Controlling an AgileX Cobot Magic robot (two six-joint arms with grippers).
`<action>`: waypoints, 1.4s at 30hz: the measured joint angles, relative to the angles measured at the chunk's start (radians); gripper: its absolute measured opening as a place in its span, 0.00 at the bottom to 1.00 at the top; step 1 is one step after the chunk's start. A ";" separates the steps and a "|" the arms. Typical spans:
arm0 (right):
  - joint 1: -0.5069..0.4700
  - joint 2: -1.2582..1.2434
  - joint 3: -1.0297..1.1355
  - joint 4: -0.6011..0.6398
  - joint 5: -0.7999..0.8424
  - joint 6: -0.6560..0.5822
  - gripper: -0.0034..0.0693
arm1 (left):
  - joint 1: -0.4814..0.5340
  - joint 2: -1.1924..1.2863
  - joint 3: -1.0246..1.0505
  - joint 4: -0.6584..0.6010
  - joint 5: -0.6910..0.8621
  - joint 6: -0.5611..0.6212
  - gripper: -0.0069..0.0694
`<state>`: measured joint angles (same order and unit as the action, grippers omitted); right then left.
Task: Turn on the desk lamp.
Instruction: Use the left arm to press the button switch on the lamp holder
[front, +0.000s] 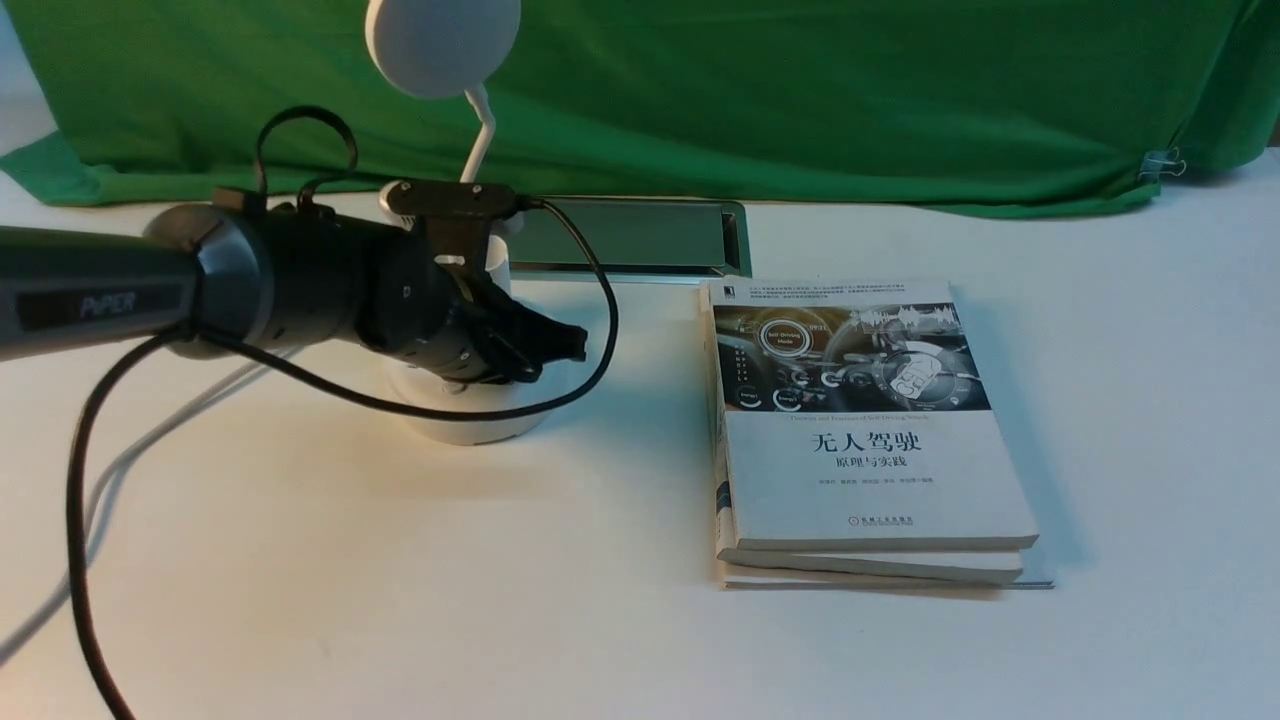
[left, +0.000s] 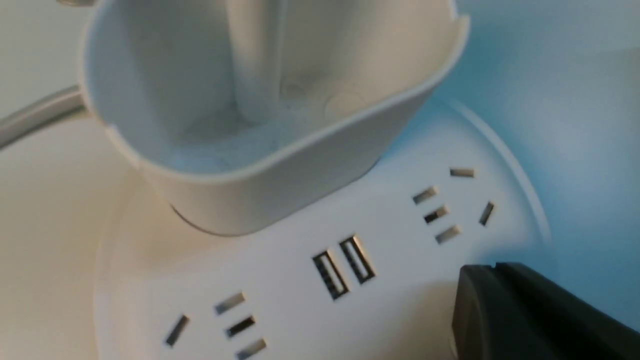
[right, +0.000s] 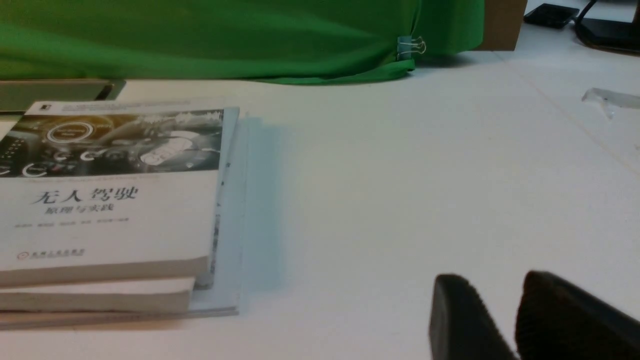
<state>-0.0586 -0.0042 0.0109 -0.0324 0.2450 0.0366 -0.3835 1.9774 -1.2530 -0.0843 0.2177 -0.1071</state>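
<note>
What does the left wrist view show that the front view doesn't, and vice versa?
Left wrist only: the inside of the cup holder, and the sockets in the lamp base.

Front only: the round lamp head, the book stack, the green cloth and the black cable.

Both: the white lamp base, part of the cup holder's wall, and the left gripper, its fingertips over the base.

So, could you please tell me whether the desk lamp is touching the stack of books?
Apart: the front view shows white tabletop between the desk lamp and the stack of books.
</note>
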 joint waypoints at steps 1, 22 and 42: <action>0.000 0.000 0.000 0.000 0.000 0.000 0.38 | 0.000 0.004 -0.001 0.001 -0.006 0.000 0.12; 0.000 0.000 0.000 0.000 0.000 0.001 0.38 | 0.000 -0.030 0.031 0.049 -0.030 -0.025 0.12; 0.000 0.000 0.000 0.000 -0.001 0.001 0.38 | 0.000 -0.020 0.031 0.045 -0.011 -0.026 0.12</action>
<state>-0.0586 -0.0042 0.0109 -0.0324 0.2437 0.0372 -0.3835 1.9575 -1.2218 -0.0398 0.2065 -0.1327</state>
